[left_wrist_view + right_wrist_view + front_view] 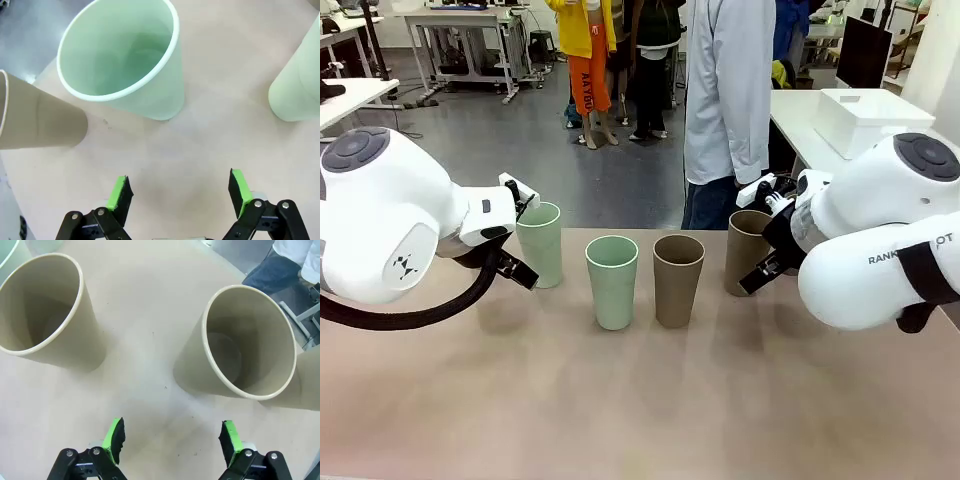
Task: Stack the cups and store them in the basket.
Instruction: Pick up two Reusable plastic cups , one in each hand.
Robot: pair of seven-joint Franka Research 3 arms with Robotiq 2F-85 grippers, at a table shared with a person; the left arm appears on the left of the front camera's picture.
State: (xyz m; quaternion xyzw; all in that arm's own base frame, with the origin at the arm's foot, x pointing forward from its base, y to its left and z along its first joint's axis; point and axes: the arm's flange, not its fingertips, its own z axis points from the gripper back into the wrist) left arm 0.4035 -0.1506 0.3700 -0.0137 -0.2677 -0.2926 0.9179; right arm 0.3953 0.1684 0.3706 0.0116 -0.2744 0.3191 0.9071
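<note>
Across our table (620, 400), the left gripper (180, 189) hangs spread and empty beside the first mint cup (540, 243). A second mint cup (612, 281), a tan-brown cup (678, 279) and another tan-brown cup (748, 250) stand upright in line, all matte and tapered. Our right gripper (172, 434), also spread and empty, flanks the latter. The white basket (865, 118) sits on another table, far right.

The mint cups (612, 282) and tan cups (678, 279) look matt and smooth, like plastic; the desk (620, 400) is smooth with a dull sheen; the basket (868, 120) looks like plastic
</note>
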